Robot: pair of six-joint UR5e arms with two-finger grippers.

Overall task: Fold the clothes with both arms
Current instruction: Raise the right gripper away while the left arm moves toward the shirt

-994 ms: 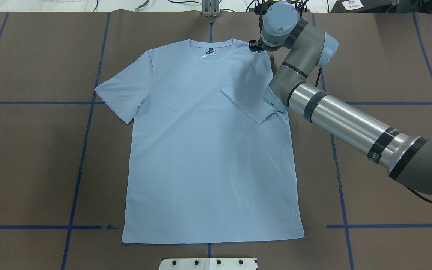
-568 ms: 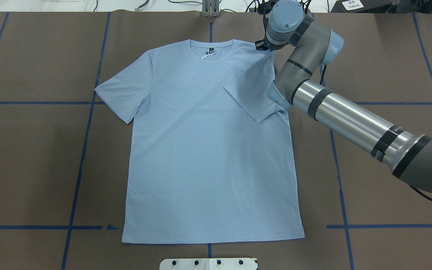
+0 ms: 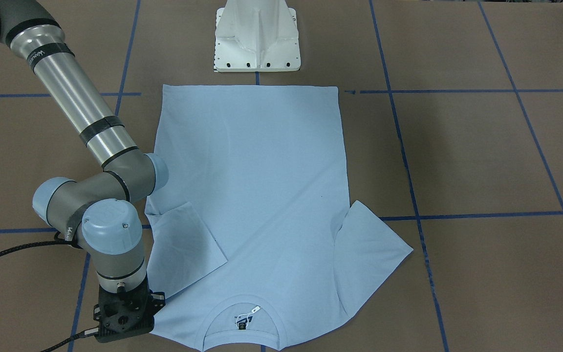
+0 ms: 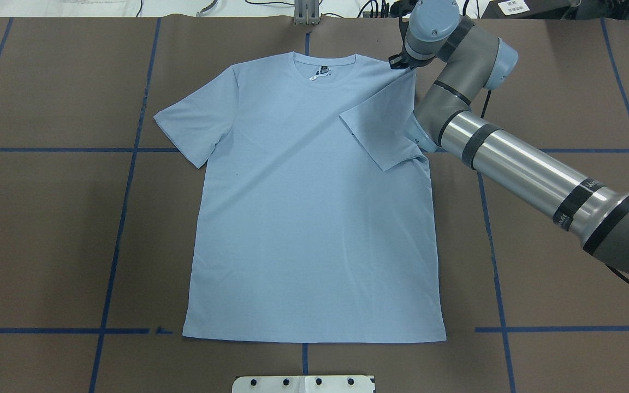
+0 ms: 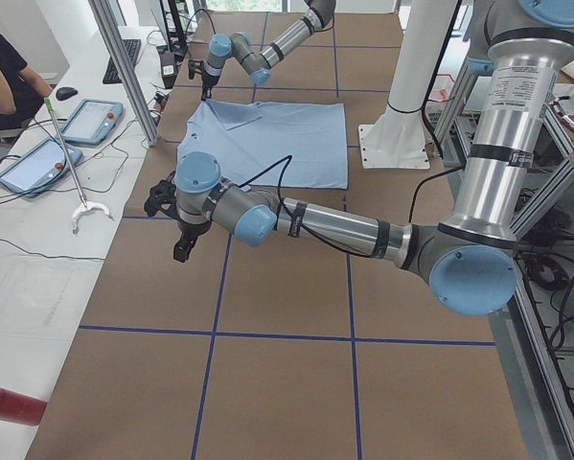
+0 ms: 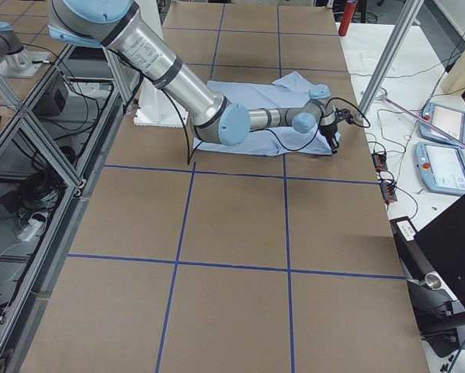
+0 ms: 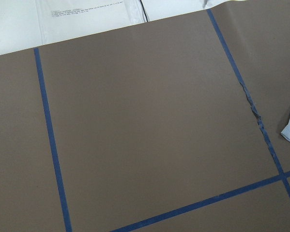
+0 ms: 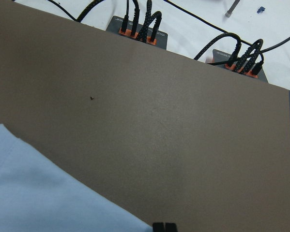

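The clothes, a light blue T-shirt, lie flat on the brown table with the collar and neck label at the far side. One sleeve is folded in over the body; the other sleeve lies spread out. My right gripper is shut on the shirt's shoulder edge beside the folded sleeve. In the right wrist view its fingertips meet at the cloth's edge. My left gripper hangs over bare table well away from the shirt. It shows only in the exterior left view, so I cannot tell its state.
The white pedestal base stands just behind the shirt's hem. Blue tape lines cross the brown surface. Beyond the far table edge are cable boxes, tablets and a seated person.
The right gripper has moved to the right and farther from the robot, and the whole shirt has slid with it. The folded sleeve kept its fold.
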